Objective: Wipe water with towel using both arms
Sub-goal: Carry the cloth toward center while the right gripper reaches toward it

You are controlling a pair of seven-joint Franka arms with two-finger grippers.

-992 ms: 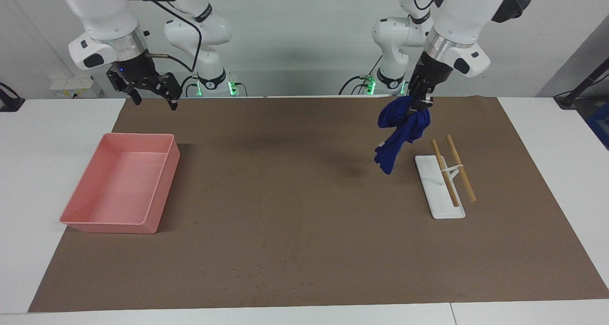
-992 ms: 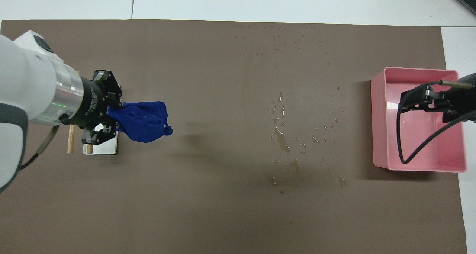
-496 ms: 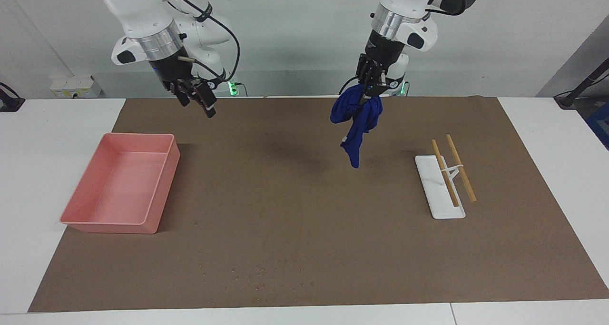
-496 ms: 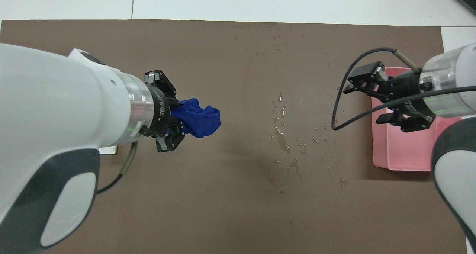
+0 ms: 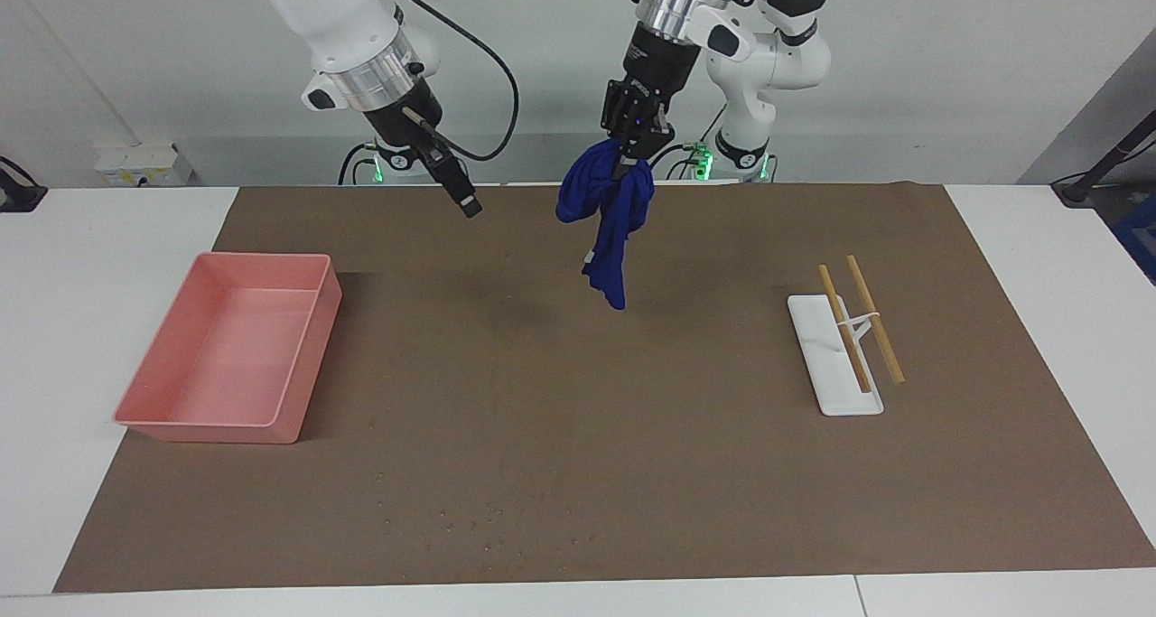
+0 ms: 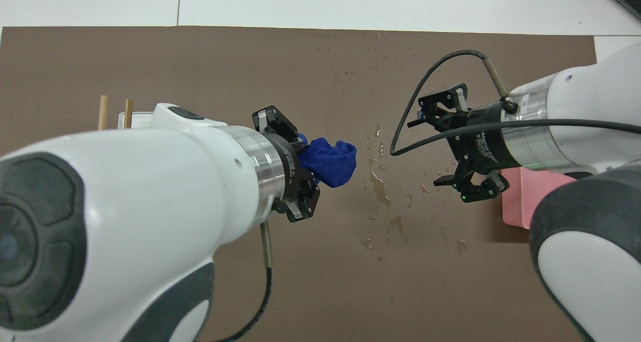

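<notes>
Mat (image 5: 578,472) (wet (image 6: 383,192)) bears tray (image 5: 153,418), slab (image 5: 817,346).

A robotics lab: two white arms (image 5: 352,21) over a brown-matted table (image 5: 578,472).

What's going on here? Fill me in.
The left claw is shut on the blue towel, which hangs in the air over the brown mat. The right claw is up over the mat too, holding nothing. Water is spattered on the mat's middle, not yet wiped. The pink tray sits at the right arm's end.
</notes>
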